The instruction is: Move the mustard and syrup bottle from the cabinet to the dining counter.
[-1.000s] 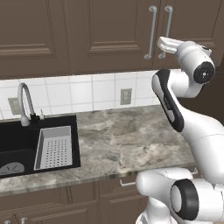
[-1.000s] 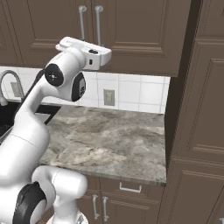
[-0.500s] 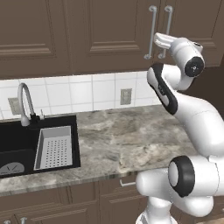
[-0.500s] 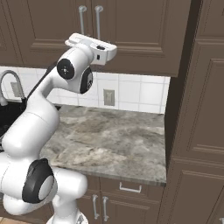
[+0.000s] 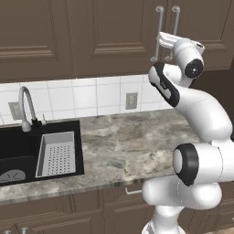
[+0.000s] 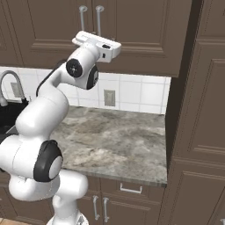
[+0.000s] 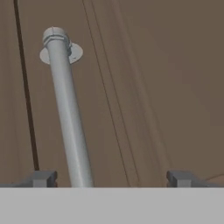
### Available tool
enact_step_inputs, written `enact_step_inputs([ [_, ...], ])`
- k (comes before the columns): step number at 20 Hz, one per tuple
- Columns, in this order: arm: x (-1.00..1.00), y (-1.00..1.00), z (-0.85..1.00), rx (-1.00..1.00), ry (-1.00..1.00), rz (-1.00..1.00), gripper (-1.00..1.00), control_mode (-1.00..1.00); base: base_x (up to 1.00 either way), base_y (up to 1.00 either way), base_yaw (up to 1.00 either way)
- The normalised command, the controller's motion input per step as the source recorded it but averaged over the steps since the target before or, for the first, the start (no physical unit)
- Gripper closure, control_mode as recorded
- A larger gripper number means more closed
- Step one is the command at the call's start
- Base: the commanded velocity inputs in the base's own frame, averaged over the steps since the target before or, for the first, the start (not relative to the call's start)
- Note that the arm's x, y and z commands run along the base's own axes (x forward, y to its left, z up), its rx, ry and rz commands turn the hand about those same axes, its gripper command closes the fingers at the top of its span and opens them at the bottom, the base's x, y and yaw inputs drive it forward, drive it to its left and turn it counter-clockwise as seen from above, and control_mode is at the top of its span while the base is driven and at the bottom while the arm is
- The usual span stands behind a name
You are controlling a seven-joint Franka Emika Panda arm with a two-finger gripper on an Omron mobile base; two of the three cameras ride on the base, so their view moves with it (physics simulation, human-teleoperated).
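Now the arm is raised high, hand level against the dark brown cabinet [image 5: 105, 36] at upper centre, fingers [image 7: 43, 178] spread wide, gripping nothing. Two silver bar handles [image 6: 89, 19] sit side by side on its two closed panelled doors; one handle [image 7: 68, 109] runs between the tips.

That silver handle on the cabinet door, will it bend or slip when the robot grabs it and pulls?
Probably no bending: the silver handle looks like a solid metal bar, fixed to the cabinet door by a round mount. It looks smooth and round, so the open fingers might slide along it unless they squeeze firmly. The door itself will likely swing out rather than flex.
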Motion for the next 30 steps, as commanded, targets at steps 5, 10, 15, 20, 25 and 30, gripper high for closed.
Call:
enact_step_inputs([
  [5, 0.53, -0.14, 0.00, 0.00, -0.04, 0.00, -1.00, -1.00, 0.00, 0.00, 0.00],
  [10, 0.35, -0.33, 0.00, 0.00, -0.02, 0.00, 1.00, -1.00, 0.00, 0.00, 0.00],
  [15, 0.01, -0.73, 0.01, 0.00, 0.00, 0.00, 1.00, -1.00, 0.00, 0.00, 0.00],
  [20, -0.03, -1.00, 0.05, 0.01, 0.00, -0.01, 1.00, -1.00, 0.00, 0.00, 0.00],
  [25, -0.53, -1.00, 0.23, 0.01, -0.01, 0.00, 1.00, -1.00, 0.00, 0.00, 0.00],
  [30, -0.95, -1.00, 0.37, 0.05, -0.05, 0.00, 1.00, -1.00, 0.00, 0.00, 0.00],
])
